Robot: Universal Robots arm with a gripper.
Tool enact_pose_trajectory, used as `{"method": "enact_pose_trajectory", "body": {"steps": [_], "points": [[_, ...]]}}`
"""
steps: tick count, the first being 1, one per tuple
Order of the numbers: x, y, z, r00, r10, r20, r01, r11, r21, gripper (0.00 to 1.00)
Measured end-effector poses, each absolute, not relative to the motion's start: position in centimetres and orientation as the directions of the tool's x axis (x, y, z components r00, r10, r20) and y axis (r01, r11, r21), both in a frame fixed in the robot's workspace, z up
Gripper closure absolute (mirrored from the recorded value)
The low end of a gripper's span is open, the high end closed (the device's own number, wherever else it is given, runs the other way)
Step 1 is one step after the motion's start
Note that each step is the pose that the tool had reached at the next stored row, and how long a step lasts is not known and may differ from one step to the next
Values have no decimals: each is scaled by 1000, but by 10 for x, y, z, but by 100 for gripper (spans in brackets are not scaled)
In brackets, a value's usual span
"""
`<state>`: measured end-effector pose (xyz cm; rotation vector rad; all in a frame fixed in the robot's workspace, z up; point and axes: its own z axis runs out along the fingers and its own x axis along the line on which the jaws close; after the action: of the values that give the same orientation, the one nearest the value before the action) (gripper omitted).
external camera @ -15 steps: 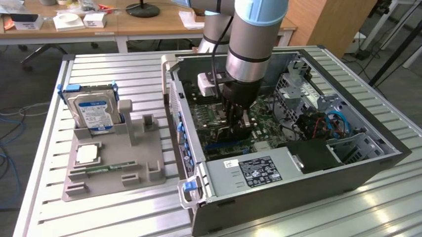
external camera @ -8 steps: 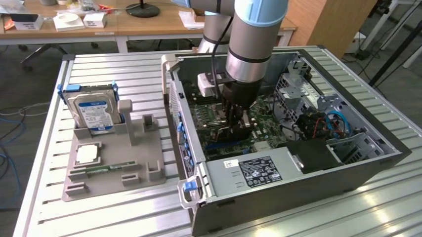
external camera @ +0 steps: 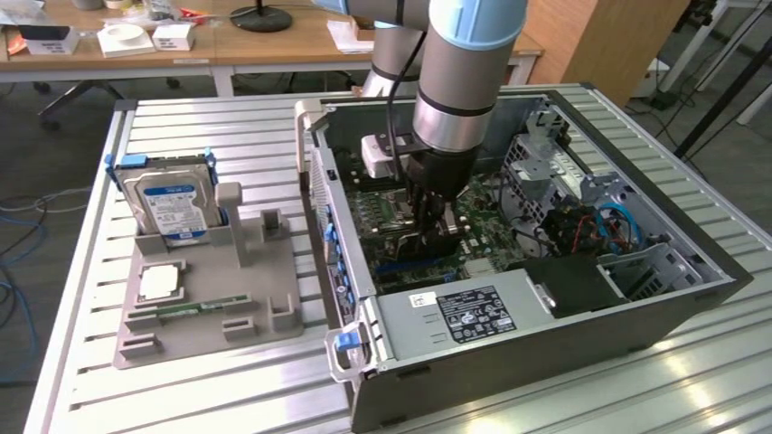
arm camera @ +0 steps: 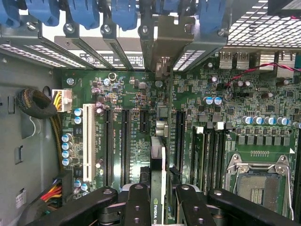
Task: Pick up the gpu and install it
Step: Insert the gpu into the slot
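So the gripper is clamped on the gpu, fingers closed in on either side of the thin card, which you see edge-on in the wrist view with a bit of NVIDIA lettering between the pads. The card stands upright over the motherboard, lined up along the black expansion slots, with its metal bracket end up near the blue slot clips at the case's rear wall. Can't tell if the edge is actually seated in a slot.

In the exterior view the gripper is down inside the open PC case. On the exterior view's left, right beside the case, there's a grey parts tray with a blue-labelled hard drive standing up and a CPU chip lying flat.
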<state>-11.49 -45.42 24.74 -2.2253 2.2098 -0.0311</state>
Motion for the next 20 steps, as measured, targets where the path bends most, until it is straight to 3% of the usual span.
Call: {"method": "enact_pose_trajectory", "body": {"steps": [20], "points": [[-115, -455, 248, 7, -1000, 11, -1000, -7, -18, 74]]}}
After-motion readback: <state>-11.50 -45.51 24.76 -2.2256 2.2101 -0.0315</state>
